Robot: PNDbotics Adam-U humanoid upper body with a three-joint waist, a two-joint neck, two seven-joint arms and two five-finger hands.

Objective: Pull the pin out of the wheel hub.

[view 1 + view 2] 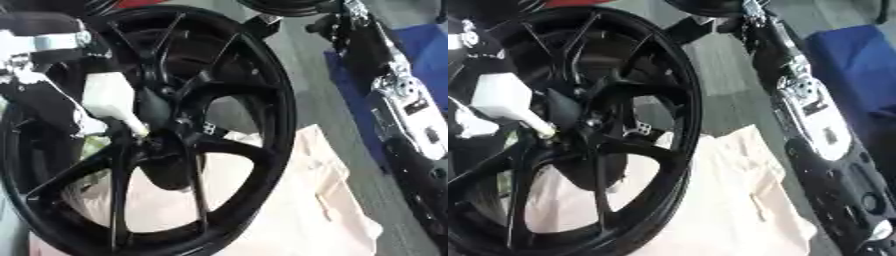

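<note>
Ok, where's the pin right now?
In both eye views the white pin is left of centre, its narrow tip at the black wheel hub, with the left hand just to the left of it.

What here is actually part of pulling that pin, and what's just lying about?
Part of the job:
- black wheel
- its hub
- white pin at the hub
- left arm, behind the pin; its hand isn't clear

Just there:
- pale cloth under the wheel
- right arm, alongside
- blue surface
</note>
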